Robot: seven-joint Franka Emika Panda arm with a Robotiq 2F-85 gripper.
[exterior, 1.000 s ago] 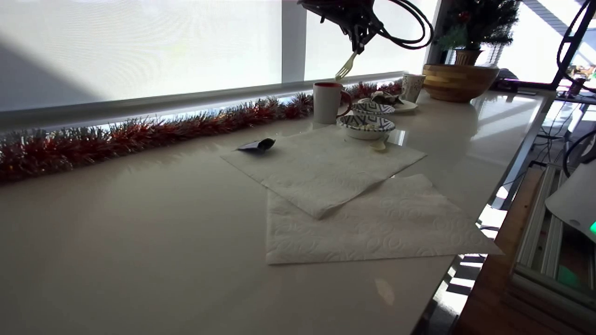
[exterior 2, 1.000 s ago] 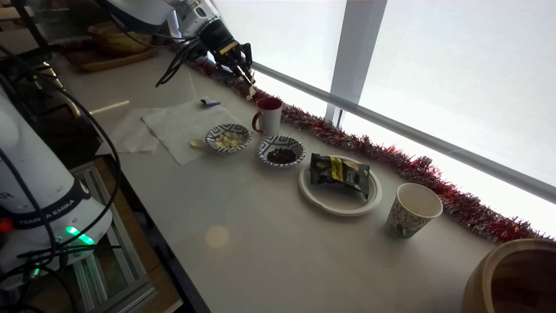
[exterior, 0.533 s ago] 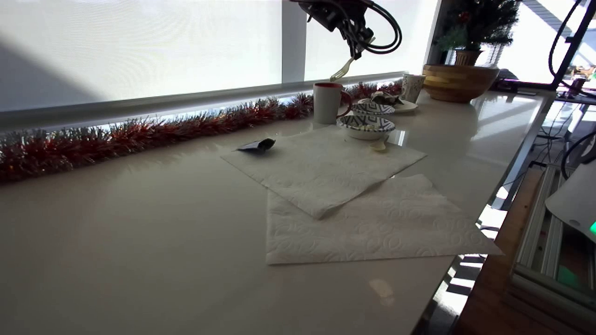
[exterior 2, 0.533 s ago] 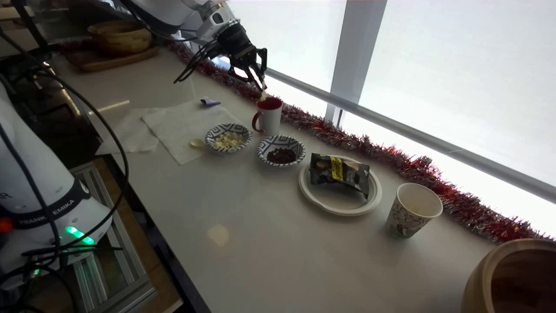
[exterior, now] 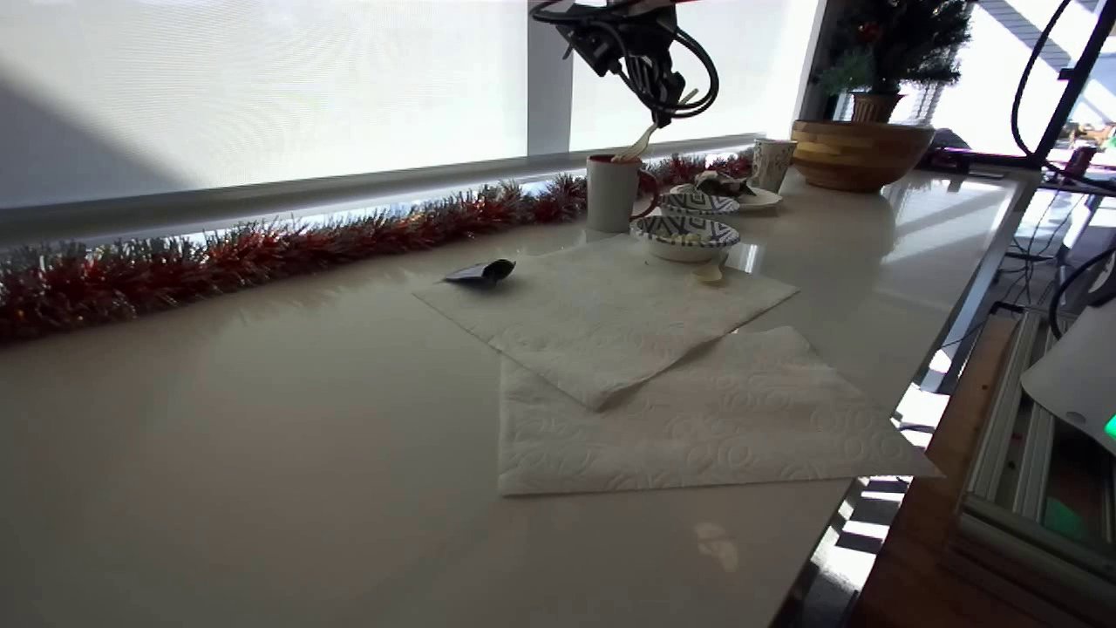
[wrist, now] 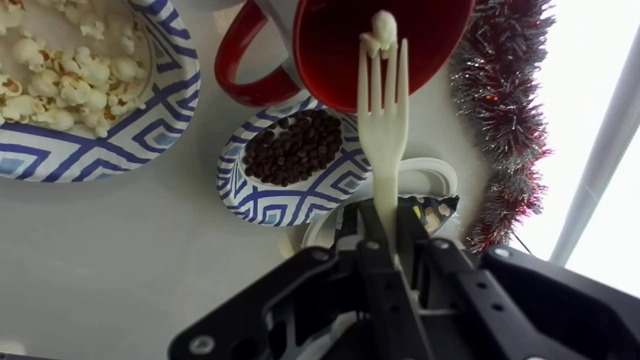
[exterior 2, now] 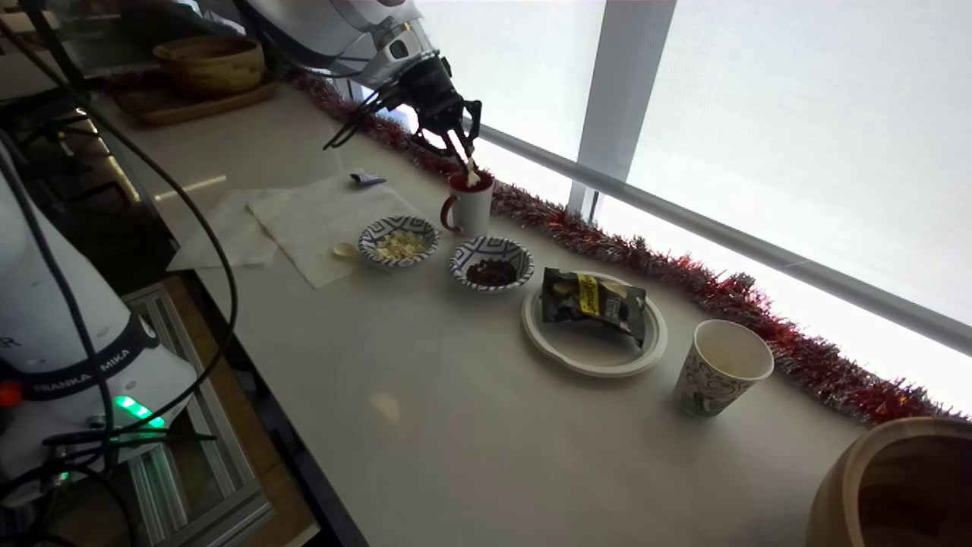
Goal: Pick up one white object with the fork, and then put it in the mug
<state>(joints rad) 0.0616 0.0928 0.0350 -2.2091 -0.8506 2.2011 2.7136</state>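
The mug [exterior 2: 475, 213] stands upright on the counter [exterior 2: 486, 433], red inside, hndl at approx 9 o'clock in the wrist view. Right at its mouth, the white popcorn pc [wrist: 384, 31] sits on the tine tips of the fork [wrist: 384, 135]; can't tell if it's below the rim! Tines aim at 12 o'clock in the wrist view, and in both exterior views the fork's tip meets the mug's mouth. The gripper [wrist: 390, 222] hangs above w/ its jaws clenched on the fork's hndl.

Moving out from the mug, wrist view: chip bowl [wrist: 272, 207], blue-and-white pattern, dark chips [wrist: 295, 147] inside, near at 7 o'clock; popcorn bowl [wrist: 175, 107], same pattern, at 9; red-and-silver garland [wrist: 500, 100] along 3 to 5.

In an exterior view, again from the mug: plate [exterior 2: 581, 348] b/w 4 and 5 o'clock w/ a black pkt [exterior 2: 596, 304] on it, paper cup [exterior 2: 720, 376] well apart at 4, wooden bowl [exterior 2: 835, 486] farther out, also 4, partly out of frame.

And in an exterior view, paper towels [exterior: 602, 323] overlap at 6 o'clock, dark scrap [exterior: 484, 272] at 8 by a towel's edge, small pale item [exterior: 709, 275] b/w 4 and 5, can't make out what; dark green tree [exterior: 907, 44] way off at 2.
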